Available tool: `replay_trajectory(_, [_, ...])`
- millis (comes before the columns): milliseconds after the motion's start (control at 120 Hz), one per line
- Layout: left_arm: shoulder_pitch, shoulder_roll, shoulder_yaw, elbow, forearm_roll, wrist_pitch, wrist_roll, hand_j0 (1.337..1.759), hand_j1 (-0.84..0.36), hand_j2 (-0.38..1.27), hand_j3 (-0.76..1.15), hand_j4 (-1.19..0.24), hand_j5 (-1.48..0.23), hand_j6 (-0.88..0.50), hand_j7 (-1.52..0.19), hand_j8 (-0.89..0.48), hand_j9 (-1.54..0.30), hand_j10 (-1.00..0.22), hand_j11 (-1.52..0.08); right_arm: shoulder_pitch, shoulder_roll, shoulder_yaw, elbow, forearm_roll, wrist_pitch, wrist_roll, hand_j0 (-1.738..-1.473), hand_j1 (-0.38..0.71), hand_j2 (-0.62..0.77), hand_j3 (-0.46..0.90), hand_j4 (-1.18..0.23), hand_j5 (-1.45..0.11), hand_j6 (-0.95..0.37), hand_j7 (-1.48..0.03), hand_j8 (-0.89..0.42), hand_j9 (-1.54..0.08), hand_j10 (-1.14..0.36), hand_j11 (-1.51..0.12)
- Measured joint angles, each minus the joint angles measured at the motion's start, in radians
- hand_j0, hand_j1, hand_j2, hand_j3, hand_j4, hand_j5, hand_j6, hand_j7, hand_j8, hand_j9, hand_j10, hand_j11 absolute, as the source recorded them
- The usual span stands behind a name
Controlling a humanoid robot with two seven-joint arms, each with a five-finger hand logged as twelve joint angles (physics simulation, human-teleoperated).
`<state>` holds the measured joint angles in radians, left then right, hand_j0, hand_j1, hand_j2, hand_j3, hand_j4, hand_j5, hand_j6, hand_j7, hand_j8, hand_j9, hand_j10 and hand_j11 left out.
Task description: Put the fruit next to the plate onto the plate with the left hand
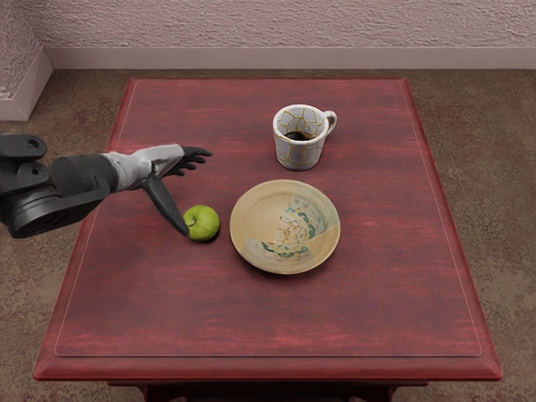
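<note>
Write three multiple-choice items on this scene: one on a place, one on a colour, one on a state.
1. Where is the apple?
A. on the plate
B. left of the plate in the picture
C. behind the plate

2. What colour is the apple?
A. red
B. green
C. yellow

3. The left hand is:
A. open, beside the apple
B. shut on the apple
C. shut, holding nothing

Answers:
1 B: it lies on the table beside the plate's rim.
2 B: its skin is green.
3 A: the fingers are spread and hold nothing.
</note>
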<state>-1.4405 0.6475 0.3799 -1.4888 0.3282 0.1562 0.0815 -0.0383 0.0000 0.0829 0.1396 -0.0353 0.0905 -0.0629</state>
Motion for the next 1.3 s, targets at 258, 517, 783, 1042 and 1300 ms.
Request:
replay_trajectory(258, [-0.001, -0.071, 0.065, -0.017, -0.007, 0.195, -0.004, 1.658, 0.26, 0.02, 0.0, -0.08, -0.1, -0.08, -0.1, -0.08, -0.1, -0.08, -0.1, 0.0, 0.0, 0.0, 0.0, 0.0, 0.0, 0.0, -1.658, -0.35, 0.0, 0.0, 0.0, 0.0, 0.0, 0.0, 0.0, 0.0, 0.0, 0.0])
replay_trajectory(517, [0.0, -0.147, 0.119, -0.018, -0.012, 0.285, -0.004, 1.658, 0.26, 0.02, 0.0, -0.08, -0.1, -0.08, -0.1, -0.08, -0.1, -0.08, -0.1, 0.0, 0.0, 0.0, 0.0, 0.0, 0.0, 0.0, -1.658, -0.35, 0.0, 0.0, 0.0, 0.0, 0.0, 0.0, 0.0, 0.0, 0.0, 0.0])
replay_trajectory(783, [-0.001, -0.177, 0.153, -0.018, -0.012, 0.332, 0.003, 1.658, 0.12, 0.04, 0.0, -0.19, -0.24, -0.19, -0.24, -0.19, -0.24, -0.19, -0.24, 0.0, 0.0, 0.0, 0.0, 0.0, 0.0, 0.0, -1.658, -0.35, 0.0, 0.0, 0.0, 0.0, 0.0, 0.0, 0.0, 0.0, 0.0, 0.0])
replay_trajectory(1042, [-0.003, -0.184, 0.174, -0.017, -0.012, 0.343, 0.004, 1.658, -0.02, 0.19, 0.0, -0.33, -0.44, -0.33, -0.44, -0.33, -0.44, -0.33, -0.44, 0.0, 0.0, 0.0, 0.0, 0.0, 0.0, 0.0, -1.658, -0.35, 0.0, 0.0, 0.0, 0.0, 0.0, 0.0, 0.0, 0.0, 0.0, 0.0])
replay_trajectory(1300, [-0.007, -0.196, 0.19, -0.016, -0.011, 0.345, 0.008, 1.656, -0.1, 0.22, 0.0, -0.46, -0.63, -0.46, -0.63, -0.46, -0.64, -0.46, -0.64, 0.0, 0.0, 0.0, 0.0, 0.0, 0.0, 0.0, -1.658, -0.35, 0.0, 0.0, 0.0, 0.0, 0.0, 0.0, 0.0, 0.0, 0.0, 0.0])
